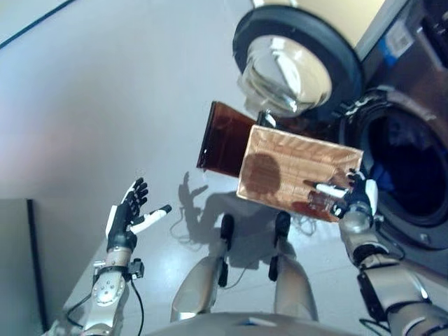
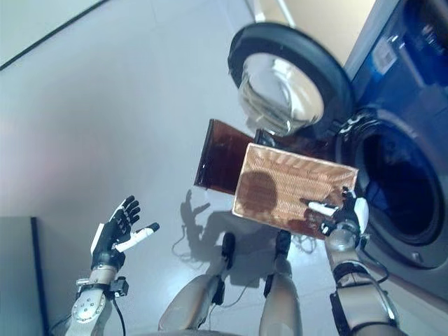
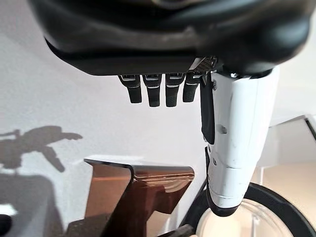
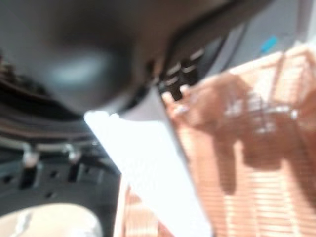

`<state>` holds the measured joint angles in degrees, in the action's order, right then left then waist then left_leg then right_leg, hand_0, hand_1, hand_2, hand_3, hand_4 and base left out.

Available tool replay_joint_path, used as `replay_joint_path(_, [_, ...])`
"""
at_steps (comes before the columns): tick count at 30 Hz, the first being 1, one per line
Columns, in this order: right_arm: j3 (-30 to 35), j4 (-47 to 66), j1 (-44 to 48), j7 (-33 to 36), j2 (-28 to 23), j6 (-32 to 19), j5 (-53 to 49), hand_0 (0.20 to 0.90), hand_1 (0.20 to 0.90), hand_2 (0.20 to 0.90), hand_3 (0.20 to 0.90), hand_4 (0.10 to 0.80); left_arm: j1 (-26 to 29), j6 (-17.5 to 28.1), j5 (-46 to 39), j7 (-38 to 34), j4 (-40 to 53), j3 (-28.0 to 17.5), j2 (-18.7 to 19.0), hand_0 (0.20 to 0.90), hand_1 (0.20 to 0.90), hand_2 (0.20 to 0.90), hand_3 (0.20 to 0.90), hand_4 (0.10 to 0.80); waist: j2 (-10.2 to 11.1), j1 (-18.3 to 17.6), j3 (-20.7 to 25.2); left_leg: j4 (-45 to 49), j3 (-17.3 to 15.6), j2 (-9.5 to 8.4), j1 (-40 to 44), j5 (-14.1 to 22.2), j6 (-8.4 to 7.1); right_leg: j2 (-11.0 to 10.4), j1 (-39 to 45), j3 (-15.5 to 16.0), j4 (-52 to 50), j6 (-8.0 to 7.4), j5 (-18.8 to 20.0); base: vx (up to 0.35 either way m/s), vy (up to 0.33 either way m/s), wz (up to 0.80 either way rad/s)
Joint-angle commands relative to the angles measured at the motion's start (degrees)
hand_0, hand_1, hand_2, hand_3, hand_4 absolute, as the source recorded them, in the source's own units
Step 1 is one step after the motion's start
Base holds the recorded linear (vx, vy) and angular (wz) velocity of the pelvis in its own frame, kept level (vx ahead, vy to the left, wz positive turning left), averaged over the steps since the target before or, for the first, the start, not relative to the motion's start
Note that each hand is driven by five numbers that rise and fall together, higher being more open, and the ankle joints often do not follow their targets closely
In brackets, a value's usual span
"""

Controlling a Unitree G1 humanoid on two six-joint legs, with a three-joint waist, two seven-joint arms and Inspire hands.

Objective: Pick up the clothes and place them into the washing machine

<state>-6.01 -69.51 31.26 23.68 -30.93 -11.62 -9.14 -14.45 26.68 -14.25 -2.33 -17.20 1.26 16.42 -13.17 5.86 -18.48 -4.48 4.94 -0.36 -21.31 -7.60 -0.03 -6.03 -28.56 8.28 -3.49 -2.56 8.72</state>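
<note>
The right hand point(image 1: 355, 198) is open at the rim of a tan woven basket point(image 1: 297, 171), tipped up at 9 o'clock from the dark round washing machine drum point(image 1: 409, 168); blue clothes point(image 1: 383, 173) seem inside already; the left hand point(image 1: 128, 213) is spread wide, holding nothing.

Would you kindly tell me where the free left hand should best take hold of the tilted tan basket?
Probably the basket's upper left rim, approached from the robot's left. The right hand is open at its lower right corner, the ribbed base faces the camera, and that far edge lies over a brown panel. The left hand is open and empty, well to that side.
</note>
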Motion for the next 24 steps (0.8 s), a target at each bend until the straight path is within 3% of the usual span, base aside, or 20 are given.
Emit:
replay_joint_path(1, [-0.1,0.1,2.2,2.4,-5.4,-3.8,-1.0,0.9,0.9,0.9,0.9,0.8,0.0,4.9,-3.4,0.1,5.9,-0.1,2.9,0.9,0.9,0.9,0.9,0.8,0.9,0.5,2.4,-0.5,0.3,-2.14,-1.2,1.8,-2.67,-1.3,-4.6,-1.7,-8.5,-0.66,-7.6,0.028,-0.009,0.08])
replay_joint_path(14, [-0.7,-3.0,9.1,3.1,-16.1,-2.3,0.6,0.9,0.9,0.9,0.9,0.8,0.5,4.7,-4.5,0.6,7.1,2.9,4.1,0.9,0.9,0.9,0.9,0.8,-3.2,0.8,0.5,-0.5,0.5,-2.62,-3.2,1.5,-3.26,-1.9,-8.9,-2.6,-12.4,-0.53,-9.1,0.0,-0.006,0.02])
replay_joint_path(24, [-0.5,-4.3,10.8,3.2,-19.3,-1.6,0.9,0.9,0.9,0.9,0.9,0.8,0.8,4.4,-4.8,0.6,6.9,4.0,3.8,0.9,0.9,0.9,0.9,0.8,-4.4,0.4,-0.4,-0.5,-0.3,-2.38,-3.4,1.4,-3.51,-1.7,-10.7,-3.5,-14.4,-0.35,-9.8,0.0,-0.017,-0.03])
